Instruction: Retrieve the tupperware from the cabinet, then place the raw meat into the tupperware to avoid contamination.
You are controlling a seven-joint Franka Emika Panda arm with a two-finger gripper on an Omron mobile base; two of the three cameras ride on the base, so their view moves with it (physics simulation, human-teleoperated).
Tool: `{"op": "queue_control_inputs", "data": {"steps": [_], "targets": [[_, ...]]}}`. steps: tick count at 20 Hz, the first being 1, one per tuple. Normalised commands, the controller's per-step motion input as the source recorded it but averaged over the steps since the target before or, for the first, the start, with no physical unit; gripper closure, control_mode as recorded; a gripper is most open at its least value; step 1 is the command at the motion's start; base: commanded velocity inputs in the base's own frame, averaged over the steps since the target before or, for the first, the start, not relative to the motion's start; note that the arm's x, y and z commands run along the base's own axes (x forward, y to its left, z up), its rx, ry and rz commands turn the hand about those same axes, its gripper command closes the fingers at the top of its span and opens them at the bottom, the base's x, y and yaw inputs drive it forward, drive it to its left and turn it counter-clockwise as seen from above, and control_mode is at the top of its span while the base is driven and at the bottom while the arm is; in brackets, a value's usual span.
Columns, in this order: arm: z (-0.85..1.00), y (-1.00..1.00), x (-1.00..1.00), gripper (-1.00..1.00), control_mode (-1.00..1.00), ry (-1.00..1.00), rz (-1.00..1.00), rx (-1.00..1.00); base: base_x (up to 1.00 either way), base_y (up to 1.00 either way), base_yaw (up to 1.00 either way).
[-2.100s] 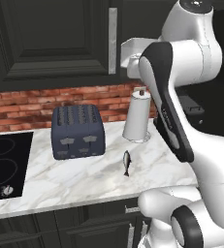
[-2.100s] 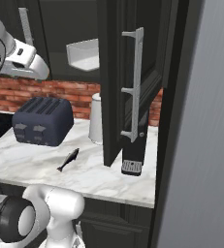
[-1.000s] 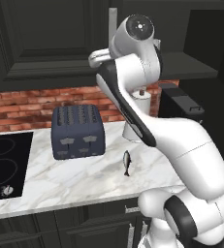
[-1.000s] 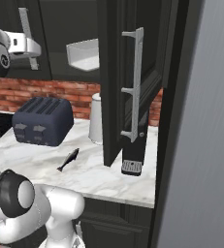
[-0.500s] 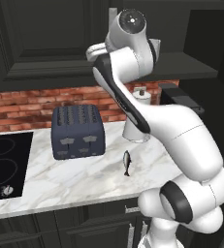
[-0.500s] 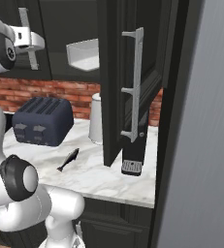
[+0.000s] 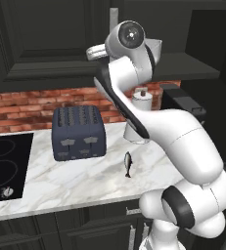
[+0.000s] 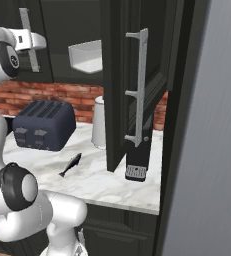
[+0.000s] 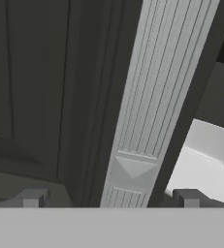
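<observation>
The cabinet (image 8: 67, 30) has its right door (image 8: 122, 75) swung open and its left door shut. On its dark shelf sits the white tupperware (image 8: 88, 56), which also peeks out behind the arm (image 7: 156, 48) and at the right of the hand view (image 9: 205, 162). My gripper (image 9: 111, 198) is open, high up at the shut left door, its fingertips (image 9: 33, 197) on either side of that door's silver bar handle (image 9: 142, 106) with nothing held. The raw meat, a small dark fish (image 7: 128, 163), lies on the marble counter (image 7: 85, 180), also seen from the right (image 8: 70, 165).
A dark blue toaster (image 7: 79, 132) stands left of the fish, with a white paper-towel roll (image 7: 141, 105) behind it. A black stovetop (image 7: 4, 166) lies at the far left. A black appliance (image 8: 137, 160) stands under the open door, whose edge juts over the counter.
The hand has swung left, away from the open shelf, to the shut door's handle, and the arm has turned. The jaws stayed open. Fish and tupperware have not moved.
</observation>
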Motion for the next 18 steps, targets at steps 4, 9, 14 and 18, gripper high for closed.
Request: {"op": "queue_control_inputs", "data": {"steps": [4,9,14,18], "targets": [[-0.12,-0.17,0.21,-1.00,-1.00,-0.03,-0.02,0.00,0.00,0.00,0.00],[-0.11,-0.18,0.27,-1.00,-1.00,0.04,-0.05,0.00,0.00,0.00,0.00],[-0.10,0.18,0.47,-1.00,-1.00,-0.03,-0.03,-0.01,0.00,0.00,0.00],[-0.09,0.45,0.65,-1.00,-1.00,-0.02,-0.09,-0.01,0.00,0.00,0.00]]}}
